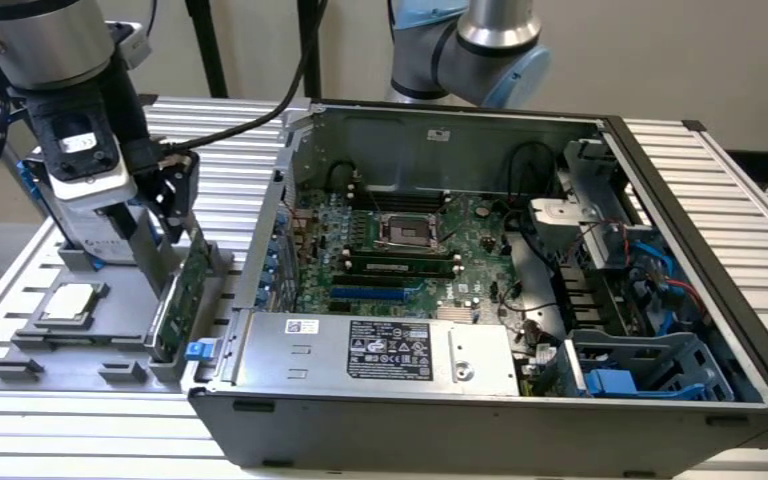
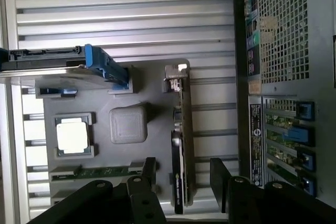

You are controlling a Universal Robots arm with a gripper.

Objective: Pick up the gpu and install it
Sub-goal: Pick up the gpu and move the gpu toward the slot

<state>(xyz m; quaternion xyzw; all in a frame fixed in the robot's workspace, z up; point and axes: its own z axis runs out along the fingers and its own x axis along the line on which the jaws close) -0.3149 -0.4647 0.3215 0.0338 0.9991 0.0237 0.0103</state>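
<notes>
The open case (image 1: 357, 425) lies wide. Beside it, the grey tray (image 1: 77, 350) holds the gpu (image 2: 184, 124) standing on edge. The claw (image 2: 184, 174) hangs over the card, fingers (image 2: 148, 169) spread either side, gaps showing. A CPU (image 2: 72, 136) sits nearby.

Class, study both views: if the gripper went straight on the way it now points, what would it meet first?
Most likely the gpu, standing on edge in the gray holder. The open gripper points down at it with a finger on each side, so the card would pass between them; depth is unclear.
</notes>
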